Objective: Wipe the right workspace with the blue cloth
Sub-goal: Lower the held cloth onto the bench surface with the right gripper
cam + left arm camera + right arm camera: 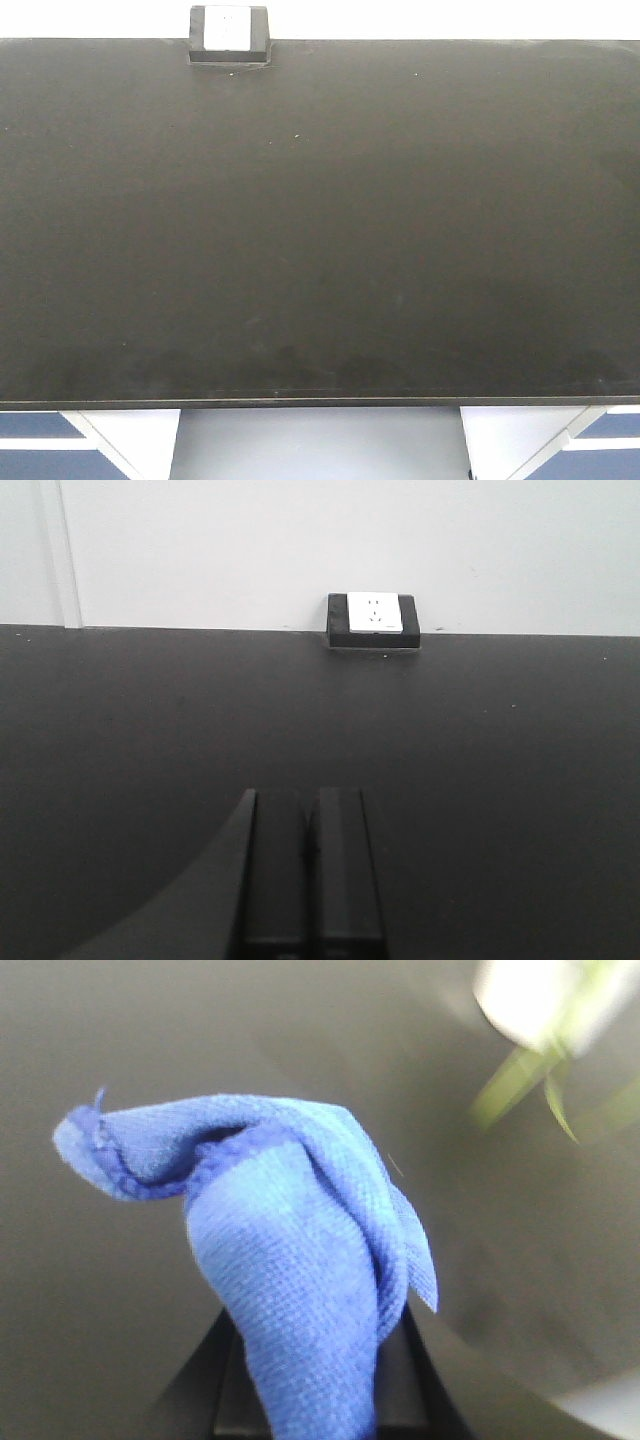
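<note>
now the right gripper [312, 1385] pinches the blue cloth [300, 1250] in a loose bunch, lower centre of its view; a slack fold could slip out under the first push. left gripper [308, 825] is pressed together, empty. no cloth on the bench [320, 230] yet, and the outlet box [229, 35], upper left, could snag it.

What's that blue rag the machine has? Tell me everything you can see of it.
The blue cloth is bright blue with a fine woven, towel-like texture and a darker stitched hem. It is bunched into folds, one corner sticking out sideways, and rises from the right gripper, which pinches its lower end. It does not touch the bench.
</note>
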Controlling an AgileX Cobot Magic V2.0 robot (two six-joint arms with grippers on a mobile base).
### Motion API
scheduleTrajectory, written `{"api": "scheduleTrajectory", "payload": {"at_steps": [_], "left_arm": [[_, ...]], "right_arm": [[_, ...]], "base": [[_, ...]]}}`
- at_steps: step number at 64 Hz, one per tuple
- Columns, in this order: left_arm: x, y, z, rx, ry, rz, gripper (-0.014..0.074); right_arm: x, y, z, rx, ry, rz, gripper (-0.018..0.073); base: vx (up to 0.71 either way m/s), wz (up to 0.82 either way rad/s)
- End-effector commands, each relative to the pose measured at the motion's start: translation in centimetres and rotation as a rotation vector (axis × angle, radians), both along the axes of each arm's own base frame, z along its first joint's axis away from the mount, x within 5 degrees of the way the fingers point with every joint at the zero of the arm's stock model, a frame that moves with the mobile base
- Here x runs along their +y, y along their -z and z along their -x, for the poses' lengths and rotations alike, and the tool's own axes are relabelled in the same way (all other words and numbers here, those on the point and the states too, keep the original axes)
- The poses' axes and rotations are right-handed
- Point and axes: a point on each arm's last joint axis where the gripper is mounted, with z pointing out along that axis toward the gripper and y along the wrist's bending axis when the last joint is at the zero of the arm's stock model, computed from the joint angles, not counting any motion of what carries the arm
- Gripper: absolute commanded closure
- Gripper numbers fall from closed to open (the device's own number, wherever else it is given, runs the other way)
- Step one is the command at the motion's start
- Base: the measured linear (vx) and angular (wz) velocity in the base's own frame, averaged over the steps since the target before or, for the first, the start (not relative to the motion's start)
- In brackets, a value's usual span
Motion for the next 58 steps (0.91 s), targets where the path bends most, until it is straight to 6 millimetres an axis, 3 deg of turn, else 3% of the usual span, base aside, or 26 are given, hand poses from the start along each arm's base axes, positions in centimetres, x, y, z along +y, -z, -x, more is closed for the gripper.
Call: {"api": "scheduleTrajectory", "payload": {"at_steps": [1,13,22,43,51,58], "left_arm": [[-0.1,0.2,0.0,-0.068,0.016,0.009,0.0602],[-0.1,0.2,0.0,-0.068,0.016,0.009,0.0602],[-0.1,0.2,0.0,-0.068,0.016,0.009,0.0602],[-0.1,0.2,0.0,-0.068,0.016,0.009,0.0602],[-0.1,0.2,0.0,-0.068,0.016,0.009,0.0602],[-0.1,0.2,0.0,-0.068,0.016,0.009,0.0602]], "right_arm": [[1.2,-1.5,-1.1,-0.111,-0.133,-0.012,0.0567],[2.9,1.3,-4.5,0.057,-0.215,-0.069,0.0567],[4.3,3.8,-8.3,0.218,-0.302,-0.057,0.0567],[6.6,4.3,-17.6,0.271,-0.351,-0.050,0.0567],[7.8,5.6,-20.0,0.276,-0.419,-0.090,0.0567],[8.8,7.0,-20.9,0.284,-0.494,-0.143,0.0567]], "base": [[0.00,0.00],[0.00,0.00],[0.00,0.00],[0.00,0.00],[0.00,0.00],[0.00,0.00]]}}
